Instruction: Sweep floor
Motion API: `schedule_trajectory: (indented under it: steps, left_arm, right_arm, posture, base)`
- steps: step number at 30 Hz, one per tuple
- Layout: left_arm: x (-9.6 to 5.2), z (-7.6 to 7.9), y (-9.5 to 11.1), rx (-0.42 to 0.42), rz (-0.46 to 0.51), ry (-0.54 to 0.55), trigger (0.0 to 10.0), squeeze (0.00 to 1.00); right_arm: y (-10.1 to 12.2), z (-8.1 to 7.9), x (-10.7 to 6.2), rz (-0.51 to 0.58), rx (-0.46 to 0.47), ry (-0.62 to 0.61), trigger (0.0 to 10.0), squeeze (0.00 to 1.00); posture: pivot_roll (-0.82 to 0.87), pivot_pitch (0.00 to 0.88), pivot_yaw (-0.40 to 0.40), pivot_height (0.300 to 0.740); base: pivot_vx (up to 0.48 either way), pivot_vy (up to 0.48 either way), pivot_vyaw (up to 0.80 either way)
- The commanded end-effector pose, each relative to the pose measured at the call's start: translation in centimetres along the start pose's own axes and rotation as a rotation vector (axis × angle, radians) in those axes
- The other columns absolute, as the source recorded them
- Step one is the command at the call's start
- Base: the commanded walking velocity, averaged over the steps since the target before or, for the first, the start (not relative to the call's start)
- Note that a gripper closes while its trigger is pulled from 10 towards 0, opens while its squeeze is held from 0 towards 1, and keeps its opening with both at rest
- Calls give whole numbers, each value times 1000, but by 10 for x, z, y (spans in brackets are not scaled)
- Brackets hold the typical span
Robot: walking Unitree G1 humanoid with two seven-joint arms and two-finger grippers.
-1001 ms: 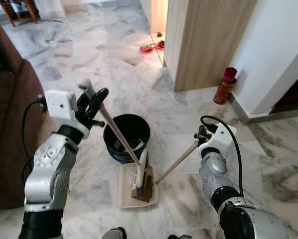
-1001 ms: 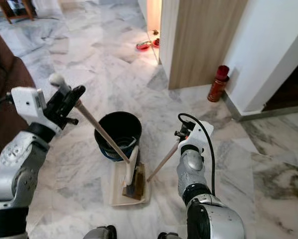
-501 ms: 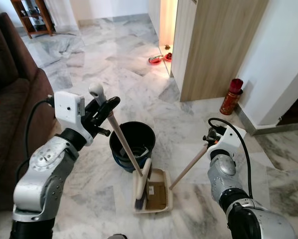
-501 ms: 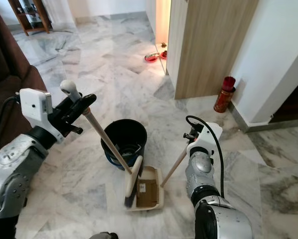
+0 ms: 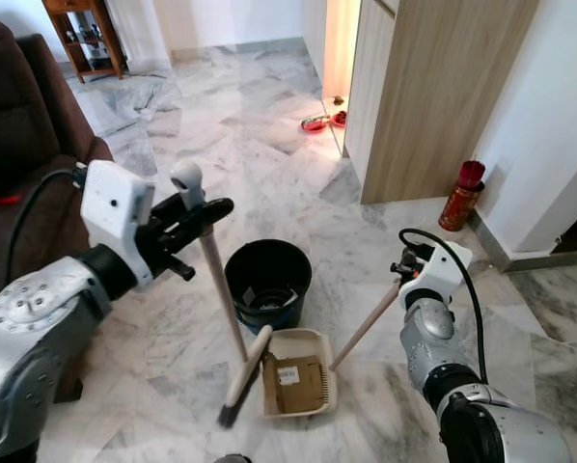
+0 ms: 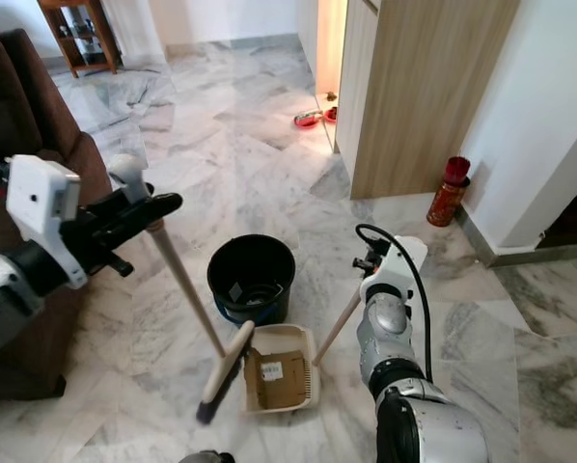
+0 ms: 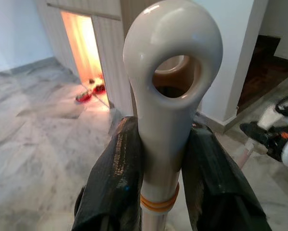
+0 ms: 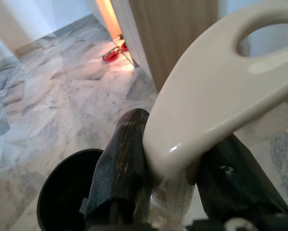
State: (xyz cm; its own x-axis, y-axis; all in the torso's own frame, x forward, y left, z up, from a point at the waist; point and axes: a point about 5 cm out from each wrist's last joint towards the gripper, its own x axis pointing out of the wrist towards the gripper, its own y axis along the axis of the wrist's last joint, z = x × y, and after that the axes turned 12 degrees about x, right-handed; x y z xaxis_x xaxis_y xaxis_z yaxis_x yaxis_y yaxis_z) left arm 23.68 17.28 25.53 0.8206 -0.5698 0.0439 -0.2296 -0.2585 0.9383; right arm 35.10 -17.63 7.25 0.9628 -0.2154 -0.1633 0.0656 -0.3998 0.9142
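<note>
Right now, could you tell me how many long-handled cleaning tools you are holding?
2: the broom in the left pincer, bristles on the floor beside the dustpan, whose handle the right pincer grips.

No text, brand or number can be read anywhere. A small white label (image 5: 288, 375) sits on the brown cardboard in the dustpan (image 5: 313, 340), near its middle, and another pale sticker (image 6: 236, 290) shows low on the inner wall of the black bucket (image 6: 251, 257), but the print on both is too small to make out. The red can (image 5: 461, 196) by the wall carries markings that are too blurred to read.
</note>
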Motion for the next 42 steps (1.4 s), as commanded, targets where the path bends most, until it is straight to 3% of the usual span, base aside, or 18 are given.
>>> schedule_trajectory:
  steps: [1,4,9,12,17,23,28,35,42]
  left_arm:
    - [-8,-1,5,13,-5,7,10000,0]
    - [-18,-9,-9,43,-93,67,10000,0]
    - [-28,-12,-25,37,-161,176,10000,0]
    - [-32,-15,-29,47,-167,226,10000,0]
    - [-53,-32,-51,49,-203,471,10000,0]
    - [-63,-33,-66,50,-221,596,10000,0]
    - [-71,-30,-86,85,-270,656,10000,0]
    - [-70,-20,-104,45,-281,681,10000,0]
    - [-70,-15,-114,33,-280,682,10000,0]
  right_arm:
    - [4,-10,2,18,6,24,10000,0]
    - [4,-11,2,17,2,29,10000,0]
    - [4,-9,2,15,1,30,10000,0]
    - [4,-7,2,14,0,28,10000,0]
    - [8,-2,4,21,-5,19,10000,0]
    - [11,1,5,24,-3,10,10000,0]
    - [20,1,8,50,9,4,10000,0]
    - [37,12,15,76,74,-49,10000,0]
    - [37,8,17,0,72,104,10000,0]
  posture:
    - [345,56,70,740]
    - [345,61,72,740]
    - [335,66,69,740]
    - [335,68,68,740]
    - [326,69,56,740]
    - [311,69,51,740]
    - [295,61,43,740]
    - [272,49,32,740]
    - [263,38,29,740]
  base:
    - [0,0,0]
    - [0,0,0]
    - [0,0,0]
    - [0,0,0]
    - [0,0,0]
    - [0,0,0]
    - [0,0,0]
    - [0,0,0]
    - [0,0,0]
